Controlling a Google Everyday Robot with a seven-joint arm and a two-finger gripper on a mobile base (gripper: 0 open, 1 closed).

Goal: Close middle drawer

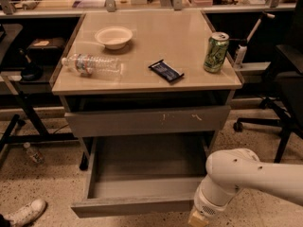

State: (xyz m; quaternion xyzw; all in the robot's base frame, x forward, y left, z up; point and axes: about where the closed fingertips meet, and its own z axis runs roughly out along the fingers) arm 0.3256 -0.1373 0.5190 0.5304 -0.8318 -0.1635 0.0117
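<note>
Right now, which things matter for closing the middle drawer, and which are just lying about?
Job: middle drawer, pulled open; end effector, low beside its front corner.
Lying about: bowl, water bottle, snack packet, green can, all on the tabletop.

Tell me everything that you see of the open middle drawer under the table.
The middle drawer is a wide, shallow grey box with a plain flat front and no handle; it looks like painted metal. It stands pulled far out toward the camera, level, below the scratched drawer front, so its grey floor and side walls show. The claw is low at the right end of its front; whether they touch cannot be told.
</note>
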